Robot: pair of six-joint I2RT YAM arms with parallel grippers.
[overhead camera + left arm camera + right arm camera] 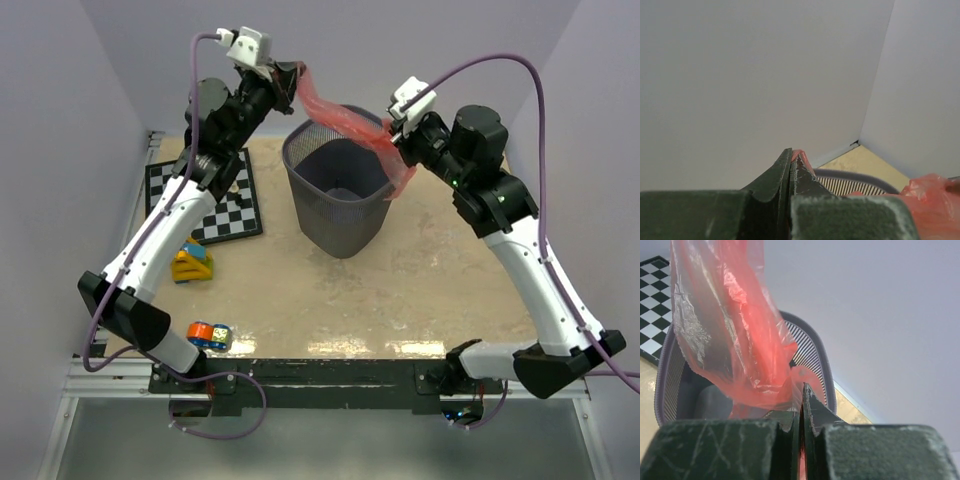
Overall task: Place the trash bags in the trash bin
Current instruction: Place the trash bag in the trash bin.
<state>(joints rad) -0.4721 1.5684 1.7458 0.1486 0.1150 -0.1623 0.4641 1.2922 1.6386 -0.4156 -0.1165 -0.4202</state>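
Spanning left tool — right tool — bag

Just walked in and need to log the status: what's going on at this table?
Both arms hold one red plastic bag between them, over the far rim of the wire bin. The left gripper is shut on one end and the right gripper on the other, so the bag is stretched across the opening. It does not look dropped inside yet. A chessboard and small toys lie to the left.
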